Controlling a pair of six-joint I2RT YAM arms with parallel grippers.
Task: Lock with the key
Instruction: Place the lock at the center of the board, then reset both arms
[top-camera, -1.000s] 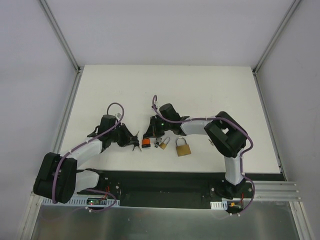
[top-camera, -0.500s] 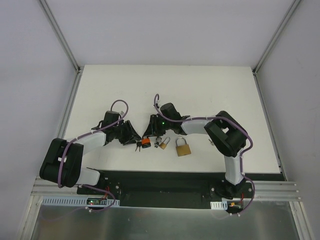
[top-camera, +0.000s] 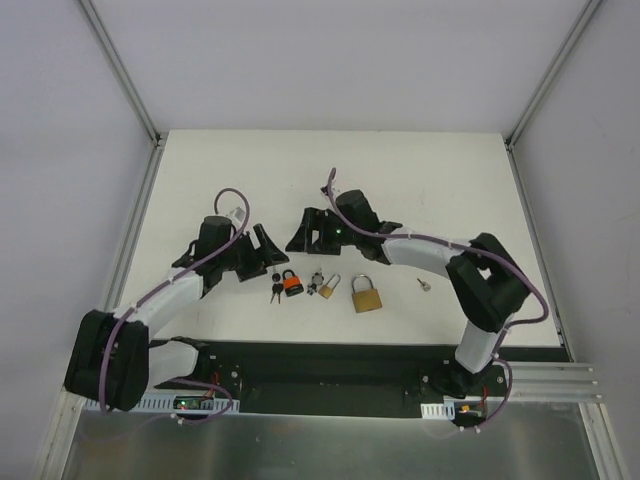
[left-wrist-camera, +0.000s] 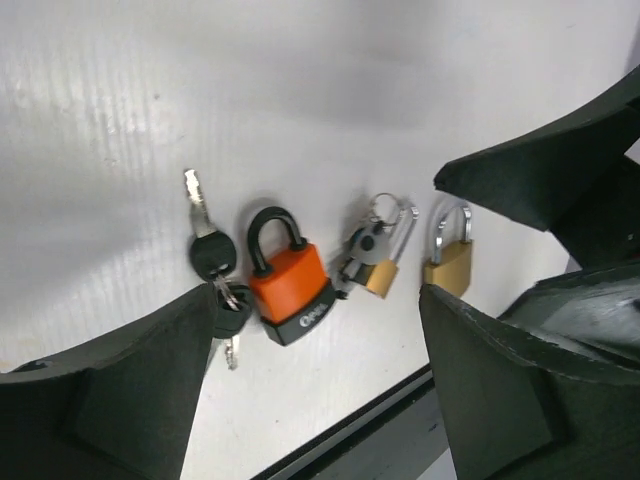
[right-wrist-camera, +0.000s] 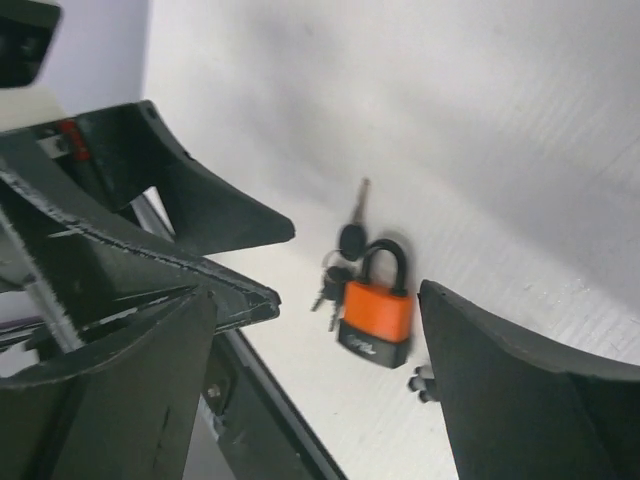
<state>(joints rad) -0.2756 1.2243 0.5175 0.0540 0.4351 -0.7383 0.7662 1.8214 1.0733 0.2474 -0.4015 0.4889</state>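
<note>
top view, hands: left gripper (top-camera: 264, 250) and right gripper (top-camera: 302, 232) both spread wide, nothing pinched
top view, target: orange padlock (top-camera: 291, 284) flat on the table (top-camera: 450, 180), between the two grippers and nearer the bases; black keys (top-camera: 275, 291) just left of it, so closer to the left gripper
top view, count: three padlocks, namely the orange one, a small brass padlock (top-camera: 329, 287) and a big brass padlock (top-camera: 366, 296)
left wrist: padlock (left-wrist-camera: 292, 285) dead ahead between parted fingers (left-wrist-camera: 110, 390), shackle pointing away; keys (left-wrist-camera: 212, 262) lengthwise alongside it
right wrist: same padlock (right-wrist-camera: 377, 310) low in the gap, shackle up, keys (right-wrist-camera: 345, 245) touching its left side
</note>
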